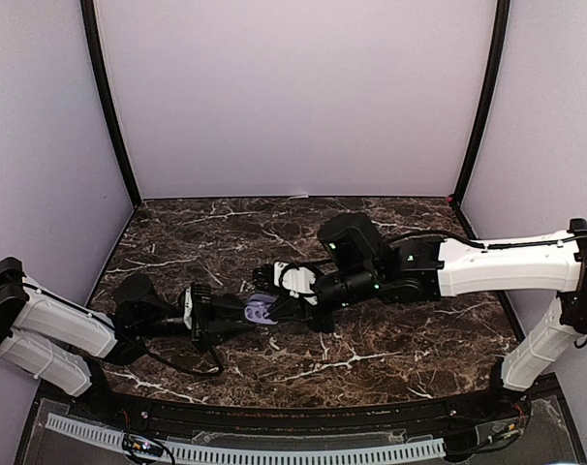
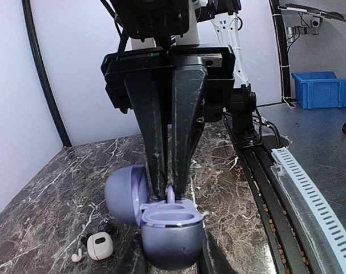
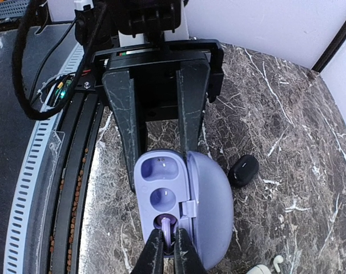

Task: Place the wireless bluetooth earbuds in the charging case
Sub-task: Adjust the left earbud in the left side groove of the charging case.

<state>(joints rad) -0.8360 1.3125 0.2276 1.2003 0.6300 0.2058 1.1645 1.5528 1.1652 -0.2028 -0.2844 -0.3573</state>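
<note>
Earbud [image 3: 166, 224], tiny, glossy and lavender, stood in an end socket of the open lavender charging case [image 3: 141, 200], pinched between the right gripper's [image 3: 167, 238] fingertips. The left gripper [image 2: 173, 254] was clamped on the case's body.

Top cam's up high behind the tabletop [image 1: 419, 232]'s near edge, looking down twd the far edge. Both wrist cams sit v. close (facing each other), sharing the open lilac case [image 2: 167, 242].
</note>
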